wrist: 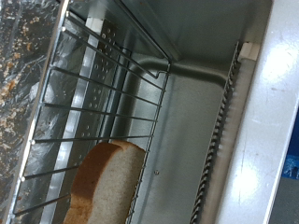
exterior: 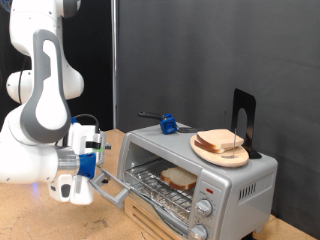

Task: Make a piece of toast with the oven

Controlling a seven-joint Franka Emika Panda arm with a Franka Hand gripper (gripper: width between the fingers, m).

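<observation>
The silver oven (exterior: 238, 178) stands on the wooden table with its glass door (exterior: 148, 205) hanging open. A piece of toast (exterior: 180, 179) lies on the wire rack inside. The wrist view looks into the oven, with the toast (wrist: 105, 182) on the rack (wrist: 84, 103). Two more slices lie on a round wooden plate (exterior: 205, 149) on the oven's top. My gripper (exterior: 97, 172) is at the exterior view's left of the oven, right by the door's handle (exterior: 118, 187). Its fingers do not show in the wrist view.
A blue-handled tool (exterior: 168, 124) and a black upright stand (exterior: 243, 118) sit on the oven's top. Two round knobs (exterior: 204, 208) are on the oven's front. A dark curtain hangs behind. Bare wooden table (exterior: 40, 220) lies at the exterior view's lower left.
</observation>
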